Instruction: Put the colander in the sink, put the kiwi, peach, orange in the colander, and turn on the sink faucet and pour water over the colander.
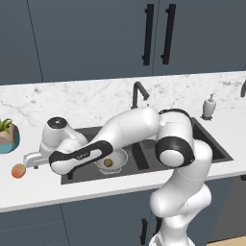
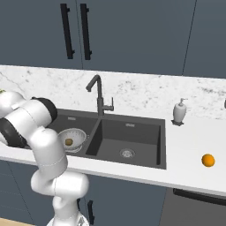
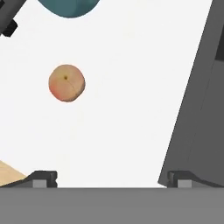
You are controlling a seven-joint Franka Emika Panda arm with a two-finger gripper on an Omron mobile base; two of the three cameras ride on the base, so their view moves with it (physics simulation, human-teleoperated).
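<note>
On the counter left of the sink, seen from the left base view, the peach lies alone near the front edge, just in front of the teal plant pot. The gripper is just beside it, carried by an arm stretched low and leftward across the left basin, forearm nearly level. The colander already sits in that basin with the kiwi inside. From the right base view, the orange waits on the counter well to the right of the sink, near the soap dispenser; the faucet stands behind the divider, no water running. Through the hand view, the fingertips stand wide apart with nothing between them, and the peach sits up and left of their midline, not yet between the fingers. Judgement: step in hand is picking up the peach. To do it well, shift the hand until the fruit is centred between the fingers, descend so the pads meet its widest part, then close gently, since a round fruit may roll if nudged off-centre.
</note>
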